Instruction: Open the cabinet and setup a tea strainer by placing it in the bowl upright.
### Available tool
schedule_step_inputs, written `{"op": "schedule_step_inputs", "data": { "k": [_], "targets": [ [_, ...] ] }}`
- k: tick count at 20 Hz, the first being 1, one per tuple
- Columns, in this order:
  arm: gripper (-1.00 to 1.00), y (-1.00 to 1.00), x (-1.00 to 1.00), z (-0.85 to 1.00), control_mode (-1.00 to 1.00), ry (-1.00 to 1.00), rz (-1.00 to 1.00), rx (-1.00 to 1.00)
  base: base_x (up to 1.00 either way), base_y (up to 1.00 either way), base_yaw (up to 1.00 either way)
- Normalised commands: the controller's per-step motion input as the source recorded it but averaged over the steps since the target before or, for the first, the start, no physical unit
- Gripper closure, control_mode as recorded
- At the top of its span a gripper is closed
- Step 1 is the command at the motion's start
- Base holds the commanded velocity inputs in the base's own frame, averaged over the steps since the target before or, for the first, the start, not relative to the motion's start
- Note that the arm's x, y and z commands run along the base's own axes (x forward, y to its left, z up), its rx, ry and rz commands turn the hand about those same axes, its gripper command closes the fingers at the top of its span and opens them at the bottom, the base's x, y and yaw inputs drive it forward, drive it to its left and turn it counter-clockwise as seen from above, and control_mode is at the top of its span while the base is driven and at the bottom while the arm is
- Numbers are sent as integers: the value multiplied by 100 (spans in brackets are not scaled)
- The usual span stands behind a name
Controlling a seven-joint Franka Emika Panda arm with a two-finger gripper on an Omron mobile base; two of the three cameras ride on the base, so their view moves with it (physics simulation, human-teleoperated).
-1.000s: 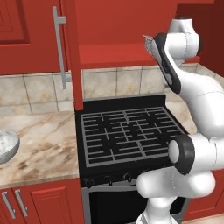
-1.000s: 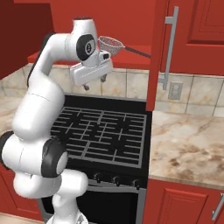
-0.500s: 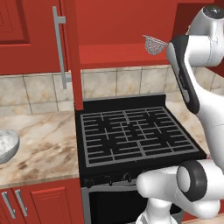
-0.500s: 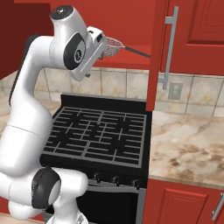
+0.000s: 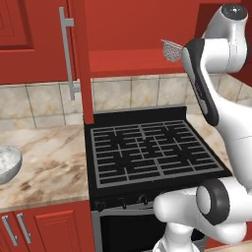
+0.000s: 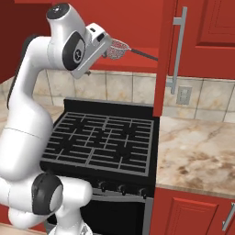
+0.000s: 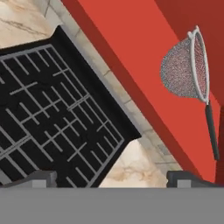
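The cabinet [image 5: 128, 29] stands open, its door [image 5: 81, 59] swung out edge-on toward the cameras, with the long silver handle [image 5: 68, 51] on its outer face. In the right base view the other door [image 6: 165, 55] is likewise swung out, carrying its own bar handle [image 6: 178, 50]. The tea strainer [image 6: 118, 48] sits on the red shelf [image 5: 133, 63] inside the cabinet, its mesh basket upright and its thin dark stem [image 6: 144, 55] pointing toward the right-hand door. In the hand view the strainer [image 7: 186, 70] lies against the red shelf surface, rim edge-on and stem trailing away from the basket. The gripper [image 7: 111, 177] is raised to shelf height, just beside the strainer but not touching it; its two dark fingertips [image 7: 41, 178] stand far apart with nothing between them, so the jaws are wide and empty. In the right base view the white hand [image 6: 94, 48] partly covers the basket's near side. The bowl [image 5: 7, 165] rests on the marble counter [image 5: 49, 167] left of the stove [image 5: 147, 152], well apart from the strainer, and holds nothing. The black grates of the stove lie directly below the arm [image 5: 221, 74]. Tiled wall [image 5: 133, 93] runs behind the stove under the shelf.
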Motion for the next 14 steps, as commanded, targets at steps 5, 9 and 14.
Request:
{"op": "schedule_step_inputs", "data": {
  "k": [5, 9, 14],
  "targets": [
    [-100, 0, 6, 55, -100, -3, -10, 7, 0, 0, 0],
    [-100, 0, 18, 3, -100, -13, -4, 1, 0, 0, 0],
    [-100, 0, 18, -28, -100, -35, 0, -7, 0, 0, 0]
  ]
}}
